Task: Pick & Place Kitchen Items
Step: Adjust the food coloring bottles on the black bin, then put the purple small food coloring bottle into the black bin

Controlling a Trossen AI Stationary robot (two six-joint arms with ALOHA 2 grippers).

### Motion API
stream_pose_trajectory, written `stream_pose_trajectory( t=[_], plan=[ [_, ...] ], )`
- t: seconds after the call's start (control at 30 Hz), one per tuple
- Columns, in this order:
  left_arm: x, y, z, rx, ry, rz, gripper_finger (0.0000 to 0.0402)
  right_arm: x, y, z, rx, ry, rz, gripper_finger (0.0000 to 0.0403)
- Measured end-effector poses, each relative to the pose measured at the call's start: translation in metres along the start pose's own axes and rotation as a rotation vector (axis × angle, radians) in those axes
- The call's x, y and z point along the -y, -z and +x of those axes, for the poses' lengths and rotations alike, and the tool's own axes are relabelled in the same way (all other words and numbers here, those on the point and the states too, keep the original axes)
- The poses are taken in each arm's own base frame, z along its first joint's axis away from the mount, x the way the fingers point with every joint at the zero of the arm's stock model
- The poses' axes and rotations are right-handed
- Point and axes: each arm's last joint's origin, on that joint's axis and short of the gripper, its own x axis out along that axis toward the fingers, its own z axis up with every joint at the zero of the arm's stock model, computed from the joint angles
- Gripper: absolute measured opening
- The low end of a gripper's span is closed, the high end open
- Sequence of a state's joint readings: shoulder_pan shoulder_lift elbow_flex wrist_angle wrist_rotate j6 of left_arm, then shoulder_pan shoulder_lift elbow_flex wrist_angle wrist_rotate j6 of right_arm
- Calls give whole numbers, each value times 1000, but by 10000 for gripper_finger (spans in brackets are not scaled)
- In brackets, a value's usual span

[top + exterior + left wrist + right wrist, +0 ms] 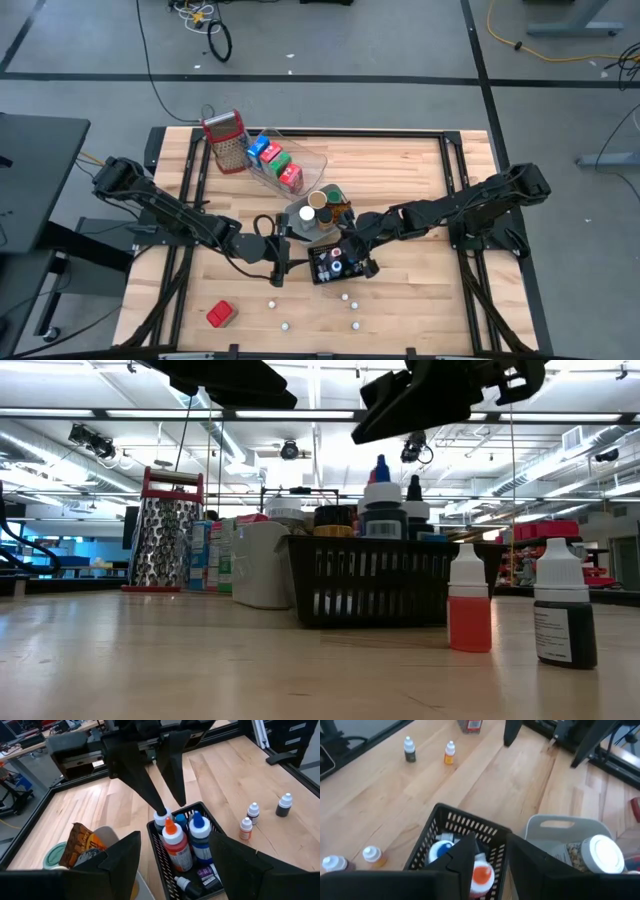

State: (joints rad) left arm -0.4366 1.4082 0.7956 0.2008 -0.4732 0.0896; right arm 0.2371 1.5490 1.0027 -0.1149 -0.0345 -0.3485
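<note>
The left tool [277, 262] is held up at the left side of the black basket [322, 270], its fingers spread apart and nothing gripped, with that arm stretched in from the worktop's [420, 190] left edge. The bigger bottles [182, 832] are stood upright in the basket, right under the right tool [167, 805]. That tool is pointed down over a white-capped bottle [161, 817], fingers a little apart around its top; whether it is gripped cannot be told.
</note>
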Motion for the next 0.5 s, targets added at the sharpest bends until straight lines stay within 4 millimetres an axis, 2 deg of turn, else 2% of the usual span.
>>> stream_pose_trajectory(
  t=[0.3, 0.5],
  plan=[
    [0, 0, 0, 0, 1, -6, 245, -9, -14, -13, 89, -7, -7, 139],
    [0, 0, 0, 0, 1, -7, 245, -34, -29, -12, 205, -150, -25, 145]
  ],
)
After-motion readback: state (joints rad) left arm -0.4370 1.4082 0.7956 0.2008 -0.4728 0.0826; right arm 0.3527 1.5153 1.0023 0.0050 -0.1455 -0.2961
